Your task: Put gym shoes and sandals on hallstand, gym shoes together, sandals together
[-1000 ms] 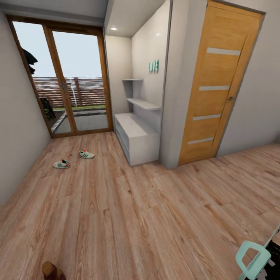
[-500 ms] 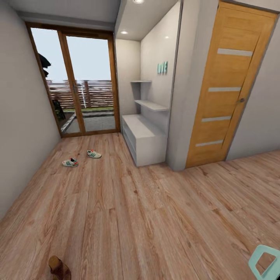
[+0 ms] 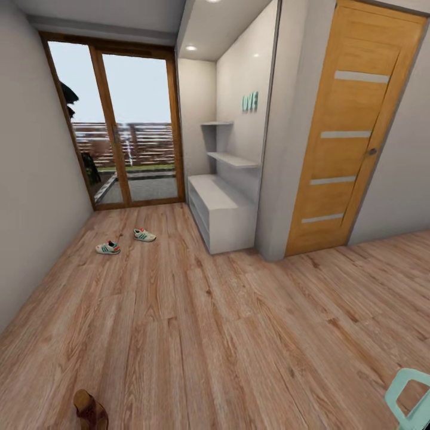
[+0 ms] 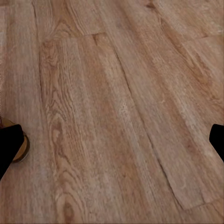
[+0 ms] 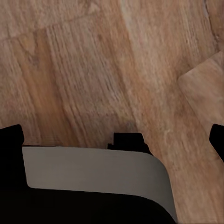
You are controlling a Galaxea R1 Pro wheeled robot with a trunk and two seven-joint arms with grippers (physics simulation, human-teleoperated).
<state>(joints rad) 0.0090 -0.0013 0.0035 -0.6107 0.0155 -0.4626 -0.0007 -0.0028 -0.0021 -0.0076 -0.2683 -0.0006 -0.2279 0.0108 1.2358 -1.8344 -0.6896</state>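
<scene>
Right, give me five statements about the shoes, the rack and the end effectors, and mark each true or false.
1. Both gym shoes lie on the corridor floor. True.
2. The two gym shoes touch each other. False: bare floor shows between them.
3. The hallstand has a shoe on its flat top. False: nothing rests on the top.
4. A brown sandal lies on the floor at the near edge of the head view, far from the gym shoes. True.
5. The left end effector is shut on a sandal. False: its fingers stand wide apart over bare planks.
</scene>
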